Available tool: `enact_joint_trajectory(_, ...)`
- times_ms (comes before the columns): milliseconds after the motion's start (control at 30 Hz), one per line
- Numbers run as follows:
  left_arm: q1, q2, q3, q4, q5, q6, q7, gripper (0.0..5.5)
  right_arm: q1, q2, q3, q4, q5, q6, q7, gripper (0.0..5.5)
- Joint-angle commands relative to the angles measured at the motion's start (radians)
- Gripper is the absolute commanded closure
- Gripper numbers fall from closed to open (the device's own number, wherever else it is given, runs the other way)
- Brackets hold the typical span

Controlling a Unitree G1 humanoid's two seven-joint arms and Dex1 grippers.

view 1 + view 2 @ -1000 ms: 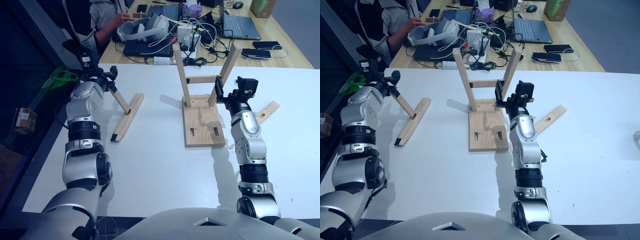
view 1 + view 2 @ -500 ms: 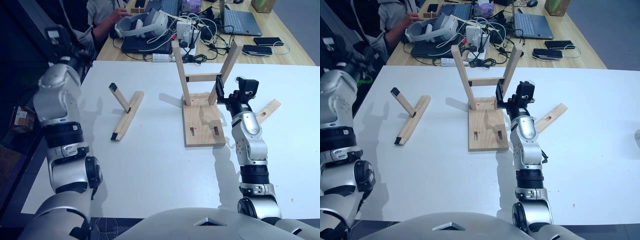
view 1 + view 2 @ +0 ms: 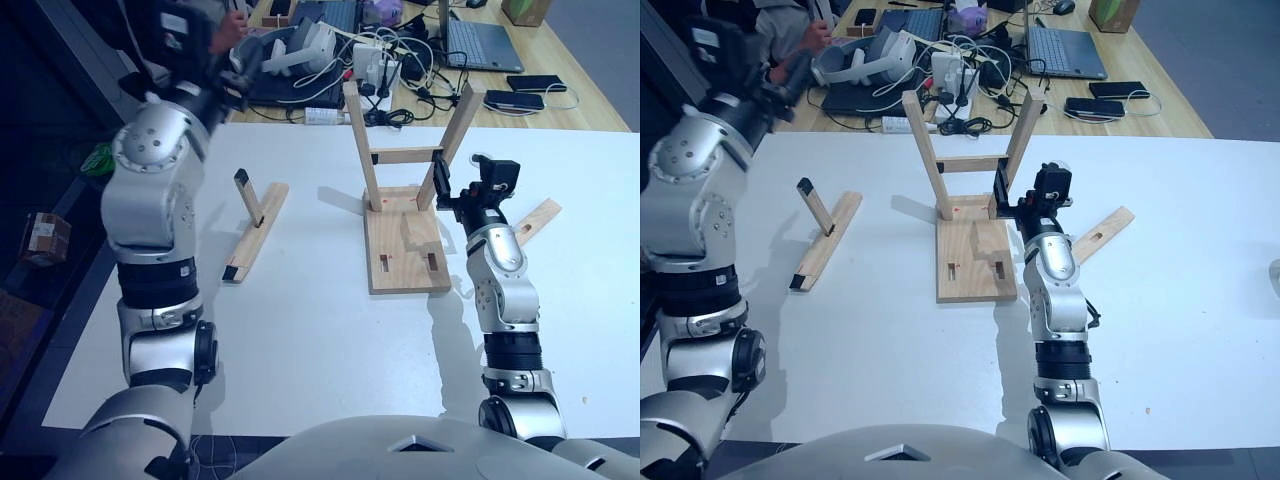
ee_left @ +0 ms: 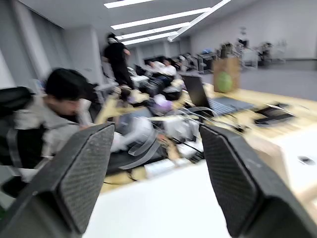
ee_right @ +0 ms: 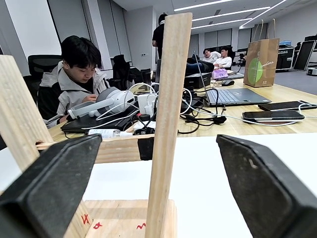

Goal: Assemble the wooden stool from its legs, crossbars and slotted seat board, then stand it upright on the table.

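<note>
While the seat board [image 3: 400, 268] lies flat, legs [image 3: 361, 145] pointing up, left gripper [image 4: 154, 171] and right gripper [image 5: 159, 168] gape wide.

I am looking into an open-plan office. My white rectangular worktable [image 3: 300, 330] stands just beside a long light-wood desk [image 3: 590, 112]. That desk carries an open grey laptop [image 3: 480, 45], a white head-worn headset [image 3: 300, 50], a tangle of black and white cables [image 3: 400, 75] and flat dark phones [image 3: 515, 100]. Through the wrist cameras I see long white ceiling strip lights [image 4: 158, 20] running down a large grey-walled room. There is also a black high-backed office chair [image 5: 37, 64], and a brown paper carrier bag with a green print [image 5: 261, 62] stands on the wooden desk.
</note>
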Motion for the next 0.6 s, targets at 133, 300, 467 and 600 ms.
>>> enact_joint_trajectory(133,0.219,0.063,0.01,0.076,-0.06,0.132,-0.13,2.38,0.007,-0.001,0.002,-0.008,0.001,0.017,-0.002,1.15)
enact_joint_trajectory(300,0.194,0.102,0.149,0.31,-0.038,0.126,-0.048,2.38,0.011,0.0,0.004,-0.011,-0.001,0.02,-0.004,1.15)
enact_joint_trajectory(467,0.188,0.13,0.222,0.358,-0.042,0.143,-0.012,2.38,0.017,-0.004,0.005,-0.018,-0.001,0.028,-0.002,1.15)
enact_joint_trajectory(600,0.222,0.152,0.154,0.239,-0.084,0.26,-0.099,2.38,0.027,-0.004,0.007,-0.028,-0.005,0.034,-0.007,1.15)
